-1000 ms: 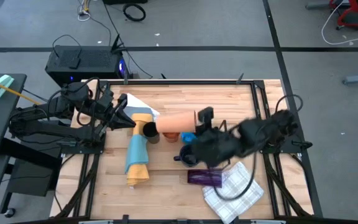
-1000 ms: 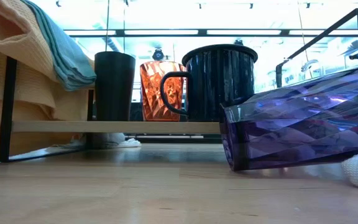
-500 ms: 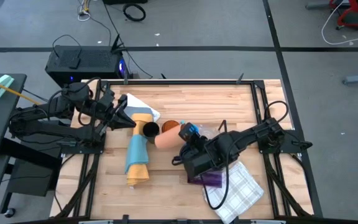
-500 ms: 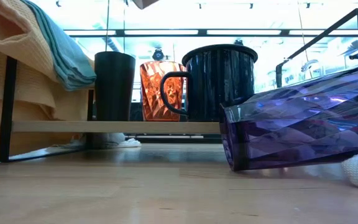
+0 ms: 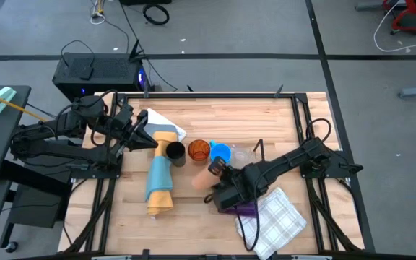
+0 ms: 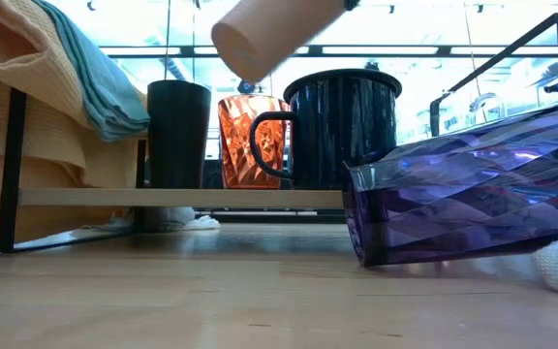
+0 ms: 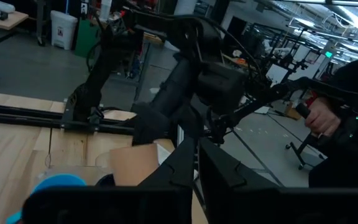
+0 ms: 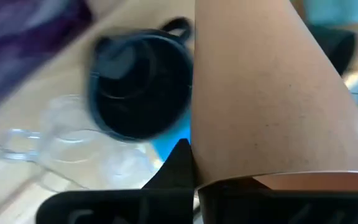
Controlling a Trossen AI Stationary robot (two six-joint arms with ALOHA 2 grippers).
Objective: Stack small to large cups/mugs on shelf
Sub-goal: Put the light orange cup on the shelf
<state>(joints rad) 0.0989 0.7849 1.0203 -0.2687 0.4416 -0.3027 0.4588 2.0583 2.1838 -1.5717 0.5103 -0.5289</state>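
My right fingers point(image 5: 215, 173) are closed on the rim of the peach cup point(image 6: 269, 34), pinching its wall, and I hold it off the bench point(image 5: 215, 115) in front of the shelf point(image 6: 177, 197). In the low view the cup is tilted, its long axis running slantwise, the closed base down toward the black cup point(image 6: 177, 131) and the open mouth up at my wrist. From above it shows as a short peach shape point(image 5: 202, 178) just before the row of cups.

On the shelf I count the black cup at the left, the amber cup point(image 6: 245, 136) beside it, and the dark mug point(image 6: 342, 126) next, handle turned toward the amber one. From overhead the blue cup point(image 5: 221, 152) and the clear glasses point(image 5: 243, 156) sit to the right of the amber cup point(image 5: 198, 150). I judge the row partly built. The peach cup is not yet placed, and the purple tumbler point(image 6: 473, 194) lies on its side on the bench, mouth facing right in the low view, long axis along the bench, near the white cloth point(image 5: 274, 220).

My left fingers point(image 5: 141, 135) wait nearly shut and empty at the left end of the shelf, by the rolled cloth point(image 5: 159, 180).
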